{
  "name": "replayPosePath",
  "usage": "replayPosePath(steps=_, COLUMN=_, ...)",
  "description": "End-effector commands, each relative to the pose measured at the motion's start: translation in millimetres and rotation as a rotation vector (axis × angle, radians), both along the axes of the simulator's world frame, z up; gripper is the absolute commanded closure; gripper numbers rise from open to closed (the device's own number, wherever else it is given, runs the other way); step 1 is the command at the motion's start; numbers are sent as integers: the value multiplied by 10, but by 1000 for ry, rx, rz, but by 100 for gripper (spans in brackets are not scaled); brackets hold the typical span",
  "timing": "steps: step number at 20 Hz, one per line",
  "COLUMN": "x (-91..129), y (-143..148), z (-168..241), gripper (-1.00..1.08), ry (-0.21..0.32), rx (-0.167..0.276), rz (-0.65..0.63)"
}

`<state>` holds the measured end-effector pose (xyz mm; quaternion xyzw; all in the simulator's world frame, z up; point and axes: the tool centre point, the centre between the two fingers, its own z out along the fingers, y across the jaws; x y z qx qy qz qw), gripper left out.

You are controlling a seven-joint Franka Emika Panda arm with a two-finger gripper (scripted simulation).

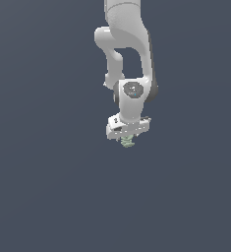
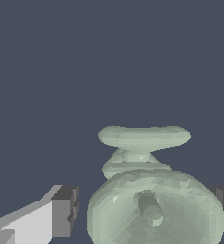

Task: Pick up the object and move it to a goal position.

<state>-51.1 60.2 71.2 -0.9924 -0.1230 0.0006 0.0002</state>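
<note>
In the exterior view, the white arm is pointing its claw point(image 1: 128, 140) straight down, with the pale green object point(image 1: 128, 142) sitting just under it between the fingers, seemingly positioned for carrying. In the wrist view, the object point(image 2: 151, 200) is filling the gap between the dark pads point(image 2: 66, 212); whether they are pressing it cannot be told.

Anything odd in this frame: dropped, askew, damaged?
Nothing stands out. The pale green object sits directly under the gripper, between its fingers, and looks intact in the wrist view. Whether the pads actually touch it cannot be told. No other item is visible.
</note>
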Motion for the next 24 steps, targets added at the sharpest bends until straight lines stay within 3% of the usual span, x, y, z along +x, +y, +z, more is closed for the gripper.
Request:
replayPosePath(steps=1, x=4, y=-1, z=-69, gripper=-92, ry=-1, rx=0, rz=0)
replayPosePath(steps=4, x=9, y=-1, z=-93, gripper=-92, ry=-1, rx=0, rz=0)
replayPosePath(steps=5, x=9, y=-1, z=-93, gripper=108, ry=-1, rx=0, rz=0)
replayPosePath(steps=24, x=119, y=43, z=105, gripper=108, ry=-3, rx=0, rz=1)
